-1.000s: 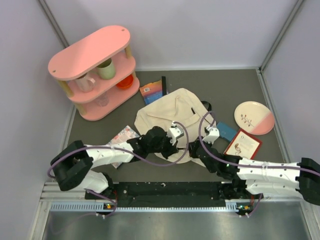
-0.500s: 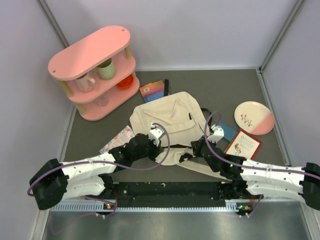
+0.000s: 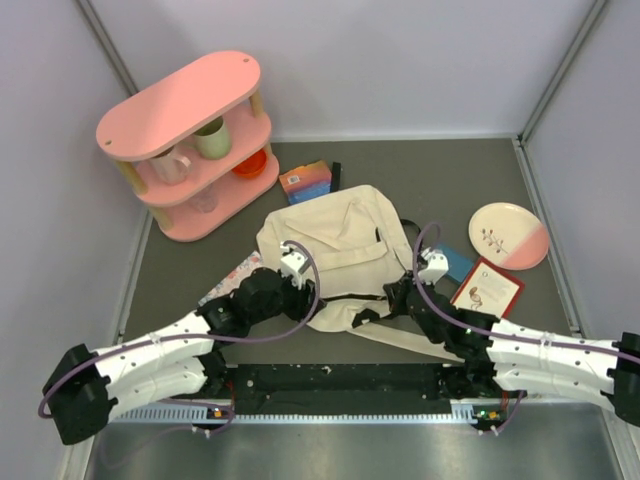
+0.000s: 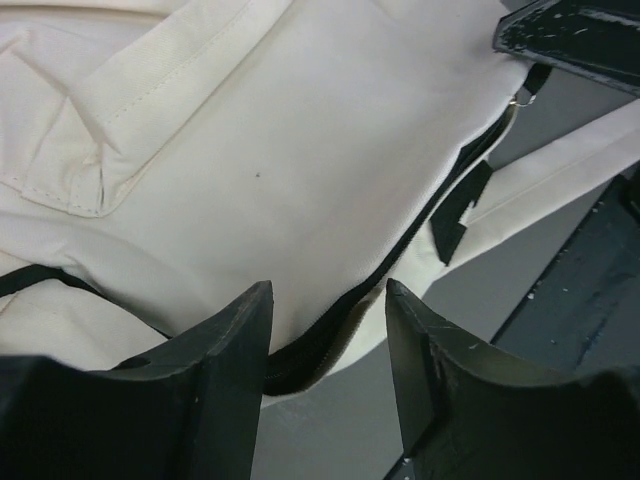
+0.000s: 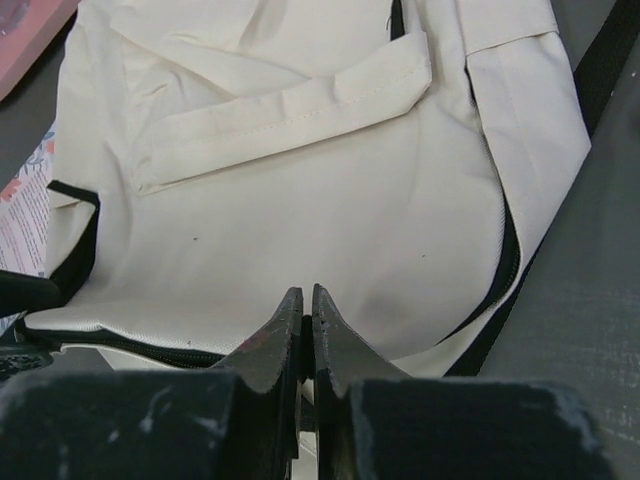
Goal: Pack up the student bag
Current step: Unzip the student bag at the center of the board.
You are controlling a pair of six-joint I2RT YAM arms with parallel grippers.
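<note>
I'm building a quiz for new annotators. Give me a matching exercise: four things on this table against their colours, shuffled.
Things:
1 student bag
2 shelf
3 bowl on the shelf
4 border of the card

Colours:
A orange
B red
C cream
D pink

Pairs: 1-C; 2-D; 3-A; 4-B

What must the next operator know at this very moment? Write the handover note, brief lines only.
Left gripper: open over the student bag's zipper edge, holding nothing.
Right gripper: shut at the bag's near edge; a pinch on fabric cannot be told.
Bag: flat, mid-table.
Done: nothing visibly packed.
To do: orange-blue book, floral booklet and red-bordered card lie outside the bag.
</note>
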